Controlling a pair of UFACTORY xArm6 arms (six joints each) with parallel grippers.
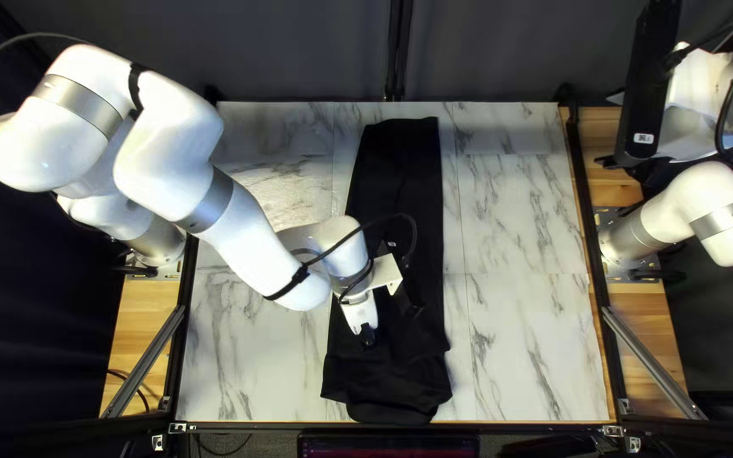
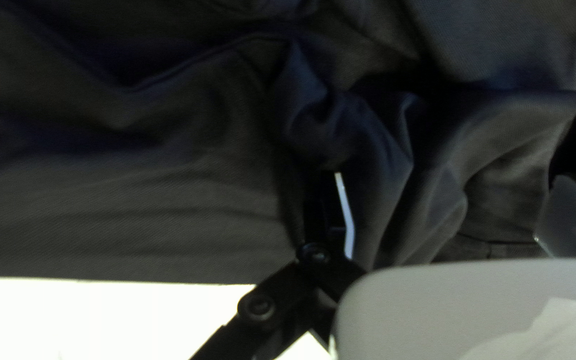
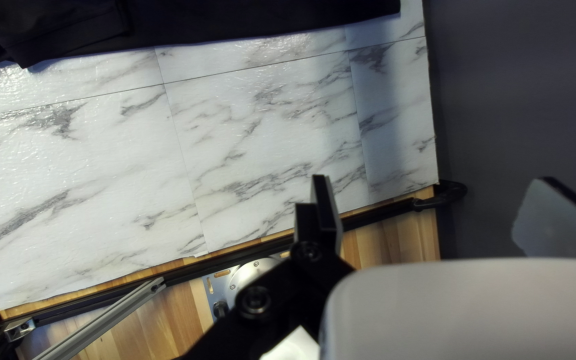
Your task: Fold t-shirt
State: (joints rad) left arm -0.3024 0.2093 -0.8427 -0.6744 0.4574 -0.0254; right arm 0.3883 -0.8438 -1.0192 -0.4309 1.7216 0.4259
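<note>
Your left gripper is over the near part of the black t-shirt, its two fingers spread wide; raised, crumpled folds of cloth lie between them (whether either tip presses into the fabric, you cannot tell from these views). The t-shirt is laid as a long, narrow strip down the middle of the marble-patterned table, from near the far edge almost to the near edge. Its far stretch looks fairly flat with straight sides; the near end is wider and rumpled, with a corner jutting out toward the right of the top left view. The left wrist view gives you creases ahead of the gripper and a smoother span beside it, ending in a straight border against the pale tabletop. Your right gripper is raised by the table's right edge, its fingers also well spread, holding nothing and well apart from the garment.
</note>
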